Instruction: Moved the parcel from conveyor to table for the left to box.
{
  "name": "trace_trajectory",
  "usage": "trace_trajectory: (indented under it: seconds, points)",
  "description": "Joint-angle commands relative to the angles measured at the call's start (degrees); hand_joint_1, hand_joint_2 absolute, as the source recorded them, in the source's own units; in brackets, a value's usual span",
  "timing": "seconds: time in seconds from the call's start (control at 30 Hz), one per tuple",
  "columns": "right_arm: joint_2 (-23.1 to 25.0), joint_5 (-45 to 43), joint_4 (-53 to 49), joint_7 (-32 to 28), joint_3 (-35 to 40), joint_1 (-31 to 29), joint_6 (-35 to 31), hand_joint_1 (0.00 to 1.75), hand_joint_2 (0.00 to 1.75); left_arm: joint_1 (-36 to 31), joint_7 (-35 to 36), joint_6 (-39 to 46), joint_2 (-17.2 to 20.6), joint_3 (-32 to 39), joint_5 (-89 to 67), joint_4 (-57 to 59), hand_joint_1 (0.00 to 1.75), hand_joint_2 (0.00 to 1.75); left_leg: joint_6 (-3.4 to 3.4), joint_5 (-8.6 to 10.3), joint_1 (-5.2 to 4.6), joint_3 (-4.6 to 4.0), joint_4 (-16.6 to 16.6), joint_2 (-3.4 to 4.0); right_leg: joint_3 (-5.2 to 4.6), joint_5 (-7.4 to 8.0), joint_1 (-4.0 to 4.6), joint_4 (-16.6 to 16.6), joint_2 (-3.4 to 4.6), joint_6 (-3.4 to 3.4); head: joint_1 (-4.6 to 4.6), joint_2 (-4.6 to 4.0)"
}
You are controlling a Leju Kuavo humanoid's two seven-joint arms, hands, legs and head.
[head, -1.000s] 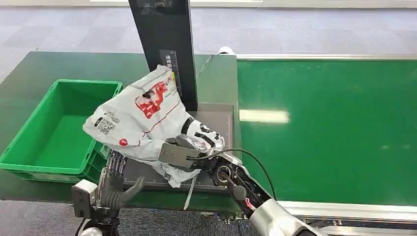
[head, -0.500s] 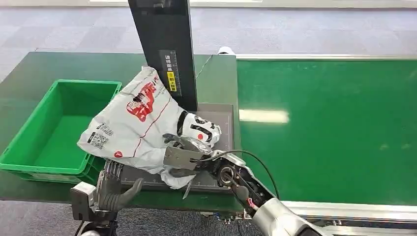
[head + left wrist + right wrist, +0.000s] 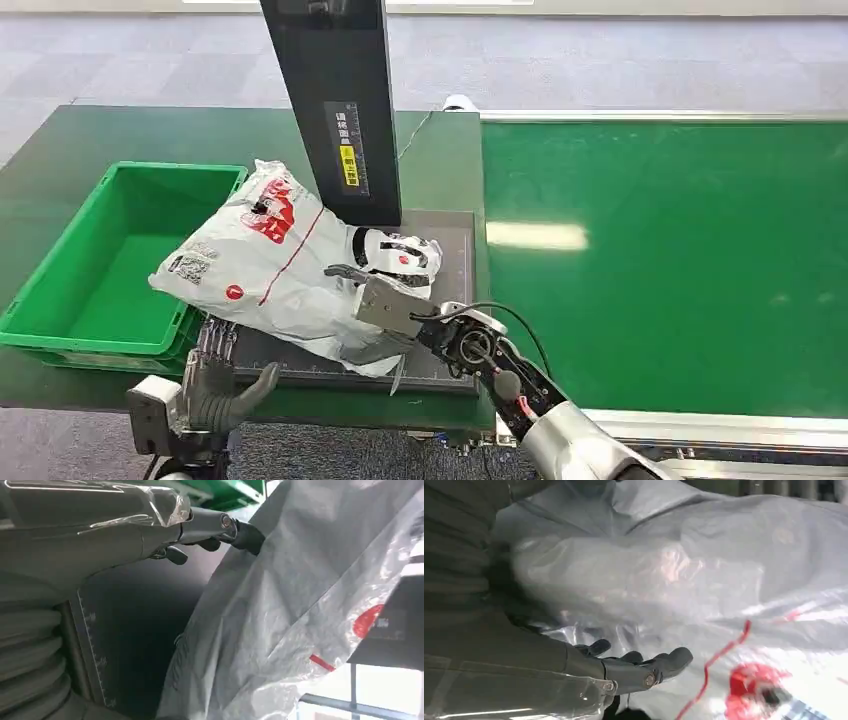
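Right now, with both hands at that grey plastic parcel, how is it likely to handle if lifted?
Probably floppy: the parcel is a creased, sagging poly bag. Likely slippery, since its film looks glossy. Seemingly light for its size, as its end overhung the green bin while the right hand propped it.

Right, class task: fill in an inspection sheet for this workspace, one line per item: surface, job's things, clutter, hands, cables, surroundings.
Surface: dark green table with a dark grey ruled mat; green conveyor belt beside it.
Job's things: white plastic parcel with red print, tilted, leaning over the mat and the rim of the green box.
Clutter: nothing seen.
Hands: right hand open at the parcel's near end; left hand under the parcel's lower edge, fingers touching it, whether gripping unclear.
Cables: black cable looping over the right wrist.
Surroundings: black upright post with labels behind the parcel; grey floor.
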Motion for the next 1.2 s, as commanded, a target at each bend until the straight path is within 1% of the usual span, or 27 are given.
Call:
trace_trajectory:
  seconds: [0.03, 0.13, 0.23, 0.37, 0.5, 0.6, 0.7, 0.77, 0.8, 0.83, 0.9, 0.97, 1.0, 1.03, 1.07, 1.1, 1.13, 1.2]
  points:
    - [-3.8, -3.3, -4.8, 0.3, -2.8, 3.3, 1.3, 0.0, 1.75, 2.7, -0.5, 5.9, 0.1, 6.8, -5.4, -3.9, 0.0, 1.75, 0.03, 0.0, 0.02, 0.06, -0.1, -0.05, 0.09, 0.0, 0.03, -0.1, -0.06, 0.0, 0.0, 0.0]
    - [-4.3, -3.5, -6.0, 0.5, -2.9, 4.5, 0.9, 0.0, 1.75, 3.9, -1.6, 11.5, -0.9, 9.3, -8.3, -6.2, 0.0, 1.75, 0.03, -0.01, 0.02, 0.05, -0.1, 0.01, 0.06, 0.01, 0.03, -0.1, 0.01, 0.0, 0.02, 0.0]
    - [-4.4, -3.5, -6.2, 0.4, -2.9, 4.7, 0.9, 0.0, 1.75, 4.2, -1.6, 11.5, -0.7, 9.4, -8.3, -6.7, 0.0, 1.75, 0.04, -0.01, 0.01, 0.02, 0.0, 0.01, 0.03, 0.0, 0.02, -0.1, 0.01, 0.0, 0.0, 0.0]
    - [-5.1, -3.7, -7.2, 0.7, -3.2, 5.5, 0.5, 0.0, 1.75, 4.7, -1.9, 18.4, -1.4, 10.4, -13.4, -9.7, 0.0, 1.75, 0.04, 0.0, 0.0, 0.0, 0.0, -0.04, 0.02, 0.0, 0.01, 0.0, -0.03, 0.01, 0.0, 0.0]
    - [-5.3, -3.5, -8.7, 1.2, -3.4, 6.5, -0.1, 0.0, 1.75, 5.3, -0.2, 25.4, -1.8, 12.2, -20.1, -13.4, 0.0, 1.75, 0.03, -0.02, 0.02, -0.02, 0.0, 0.01, 0.0, 0.0, 0.02, 0.0, 0.0, 0.01, 0.02, 0.0]
    - [-5.7, -3.8, -10.6, 1.5, -3.8, 8.0, -0.5, 0.0, 1.75, 5.4, 0.6, 27.4, -2.1, 13.1, -21.7, -14.4, 0.0, 1.75, 0.02, -0.02, 0.02, 0.0, 0.0, -0.02, 0.02, -0.01, 0.02, 0.0, -0.02, 0.0, 0.0, 0.0]
    - [-5.5, -4.6, -12.1, 1.3, -5.2, 9.6, -1.1, 0.0, 1.75, 6.7, 0.6, 29.1, -3.1, 13.5, -23.6, -15.9, 0.0, 1.75, 0.02, -0.02, 0.02, 0.01, 0.0, -0.01, 0.03, -0.01, 0.02, 0.0, -0.01, 0.0, 0.0, 0.0]
    - [-5.1, -6.3, -12.9, 0.5, -6.8, 10.6, -1.0, 0.0, 1.75, 7.0, 0.6, 29.4, -3.4, 13.2, -24.3, -16.4, 0.0, 1.75, 0.04, -0.02, 0.01, 0.03, 0.0, 0.0, 0.04, -0.01, 0.02, -0.1, 0.0, 0.0, 0.0, 0.0]
    - [-4.9, -7.9, -14.2, 0.1, -8.5, 11.5, -0.7, 0.0, 1.75, 7.1, 1.1, 27.3, -3.1, 12.2, -23.9, -16.6, 0.0, 1.75, 0.03, -0.02, 0.01, 0.0, 0.0, -0.02, 0.02, -0.02, 0.01, 0.0, -0.02, 0.01, 0.02, 0.0]
    - [-5.0, -8.1, -14.9, 0.2, -8.7, 11.8, -0.6, 0.0, 1.75, 6.9, 1.2, 27.3, -3.3, 12.0, -24.0, -16.6, 0.0, 1.75, 0.05, -0.01, 0.02, 0.03, -0.1, -0.05, 0.08, -0.01, 0.03, -0.1, -0.05, 0.01, 0.0, 0.0]
    - [-4.9, -9.2, -17.1, 0.4, -10.5, 13.1, -1.0, 0.0, 1.75, 6.9, 1.9, 22.9, -2.4, 10.2, -22.2, -16.4, 0.0, 1.75, 0.03, -0.01, -0.01, -0.02, 0.0, -0.06, 0.01, -0.02, 0.0, 0.0, -0.06, 0.01, 0.0, 0.0]
    - [-4.2, -11.3, -19.9, -0.1, -13.2, 14.9, -1.8, 0.0, 1.75, 6.6, 2.3, 21.4, -2.1, 8.7, -24.4, -15.4, 0.0, 1.75, 0.04, 0.02, -0.01, -0.02, 0.0, -0.13, 0.03, -0.02, -0.01, -0.1, -0.13, 0.01, 0.02, 0.0]
    - [-3.5, -12.3, -22.0, -1.0, -15.2, 16.4, -3.4, 0.0, 1.75, 6.4, 3.1, 19.4, -2.0, 7.6, -24.9, -15.1, 0.0, 1.75, 0.03, 0.01, -0.01, -0.02, 0.0, -0.09, 0.01, -0.02, -0.01, 0.0, -0.09, 0.0, 0.0, 0.0]
    - [-3.1, -12.9, -24.7, -1.6, -16.3, 18.1, -4.4, 0.0, 0.0, 6.1, 4.0, 18.4, -1.6, 6.3, -27.4, -14.4, 0.0, 1.75, 0.04, 0.03, -0.01, -0.02, -0.1, -0.13, 0.04, -0.01, -0.01, -0.1, -0.13, 0.0, 0.02, 0.0]
    - [-3.1, -13.1, -27.3, -1.3, -16.7, 19.4, -4.8, 0.0, 0.0, 5.7, 4.2, 18.4, -1.9, 5.4, -28.3, -13.8, 0.0, 1.75, 0.02, 0.03, -0.01, -0.03, -0.1, -0.2, 0.05, -0.04, -0.01, -0.1, -0.2, -0.01, 0.0, 0.0]
    - [-2.5, -13.8, -29.4, -2.6, -18.1, 20.8, -6.9, 0.0, 0.0, 5.2, 4.7, 17.0, -1.2, 3.9, -29.2, -13.0, 0.0, 1.75, 0.02, 0.0, 0.0, -0.03, 0.0, -0.12, 0.01, -0.03, 0.0, 0.0, -0.11, -0.01, 0.02, 0.0]
    - [-2.5, -14.1, -31.9, -3.1, -18.3, 22.2, -7.5, 0.0, 1.75, 4.2, 5.0, 16.7, -0.9, 2.7, -29.7, -11.8, 0.0, 1.75, 0.03, 0.03, -0.01, -0.02, -0.1, -0.24, 0.06, -0.04, 0.0, -0.1, -0.23, -0.01, 0.0, 0.0]
    - [-2.3, -15.1, -33.5, -3.7, -19.1, 23.2, -8.4, 0.0, 1.75, 3.4, 5.4, 16.5, -0.1, 1.5, -30.7, -10.7, 0.0, 1.75, 0.02, 0.02, -0.02, -0.03, 0.0, -0.2, 0.03, -0.05, -0.01, 0.0, -0.19, -0.01, 0.0, 0.0]
